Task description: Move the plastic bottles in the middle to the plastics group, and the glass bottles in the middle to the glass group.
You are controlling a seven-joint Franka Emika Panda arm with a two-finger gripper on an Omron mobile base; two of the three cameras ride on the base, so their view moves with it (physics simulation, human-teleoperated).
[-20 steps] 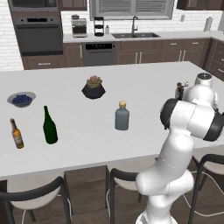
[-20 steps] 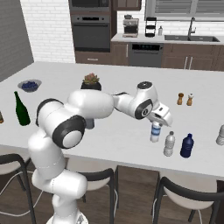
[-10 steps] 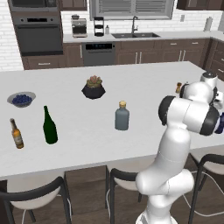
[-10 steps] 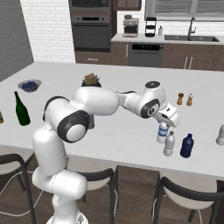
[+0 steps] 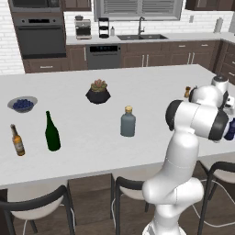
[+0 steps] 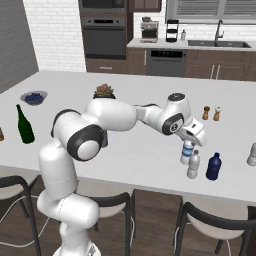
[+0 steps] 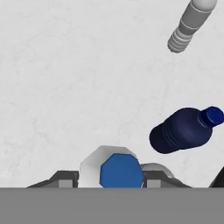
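Observation:
My gripper [image 6: 191, 139] is shut on the small water bottle with the blue label [image 6: 187, 152], whose blue cap [image 7: 121, 170] sits between my fingertips [image 7: 65, 178]. The bottle stands at the counter's near right, touching or almost touching the plainer greyish water bottle [image 6: 193, 165]. The dark blue bottle [image 6: 214, 166] [image 7: 186, 130] is just to their right. The squat grey-blue bottle with a tan stopper [image 5: 128, 121] stands alone mid-counter. Far left are the green wine bottle [image 5: 52, 131] [image 6: 23, 125] and the brown beer bottle [image 5: 17, 140].
Salt and pepper shakers [image 6: 206, 113] stand behind my gripper. A pale grey bottle [image 6: 252, 154] [image 7: 188, 26] is at the far right. A potted plant [image 5: 97, 92] and a bowl of blueberries [image 5: 22, 104] sit farther back. Stools line the counter's near edge.
My gripper has carried the blue-label water bottle to the right and down, ending beside the greyish bottle and the dark blue bottle. The other bottles have not moved.

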